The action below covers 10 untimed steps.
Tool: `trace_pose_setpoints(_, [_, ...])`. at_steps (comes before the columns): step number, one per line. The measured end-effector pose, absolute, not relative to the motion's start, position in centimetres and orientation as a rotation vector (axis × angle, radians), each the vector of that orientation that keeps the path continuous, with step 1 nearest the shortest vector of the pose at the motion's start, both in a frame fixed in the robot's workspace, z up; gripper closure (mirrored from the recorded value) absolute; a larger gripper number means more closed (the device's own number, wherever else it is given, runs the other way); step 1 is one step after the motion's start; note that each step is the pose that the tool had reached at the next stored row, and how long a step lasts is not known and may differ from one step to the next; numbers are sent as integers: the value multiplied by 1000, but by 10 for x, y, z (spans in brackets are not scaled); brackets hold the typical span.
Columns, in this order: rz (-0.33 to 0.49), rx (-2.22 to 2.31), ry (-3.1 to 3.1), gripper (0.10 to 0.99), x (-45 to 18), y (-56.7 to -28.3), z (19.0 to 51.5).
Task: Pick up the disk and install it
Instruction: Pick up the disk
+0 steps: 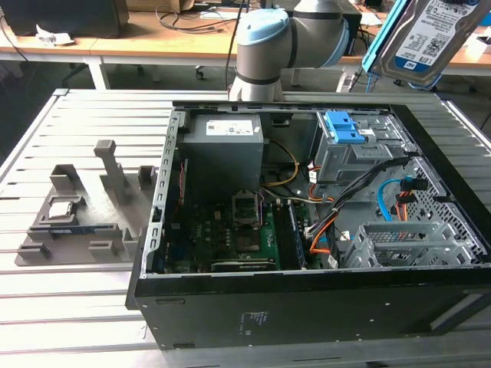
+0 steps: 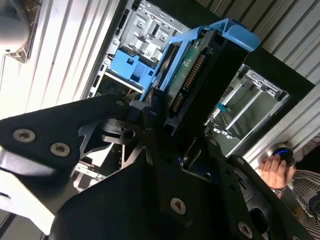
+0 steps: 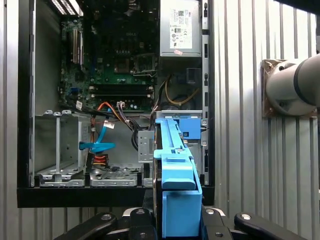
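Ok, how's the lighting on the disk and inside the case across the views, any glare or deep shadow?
Exterior view: the label on the disk is evenly lit, no glare; the case is dim inside around the motherboard. Second wrist view: the table slats glare white, the disk's connector face sits in shadow. First wrist view: the disk's blue rail is well lit, the motherboard end dark.

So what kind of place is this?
Probably a robotics lab or workshop: an open computer case lies on a slatted metal table, a robot arm holds a disk above it, and desks with cables stand behind.
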<state>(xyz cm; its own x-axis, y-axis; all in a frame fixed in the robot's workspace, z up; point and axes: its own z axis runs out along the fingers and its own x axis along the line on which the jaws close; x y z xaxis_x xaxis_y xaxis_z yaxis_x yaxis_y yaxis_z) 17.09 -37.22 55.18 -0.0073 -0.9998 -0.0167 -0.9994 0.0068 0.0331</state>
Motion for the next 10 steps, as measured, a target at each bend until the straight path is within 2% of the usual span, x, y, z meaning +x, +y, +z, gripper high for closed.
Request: trace_pose_setpoints(10, [-55,2205,-2221,722,171,-397,552])
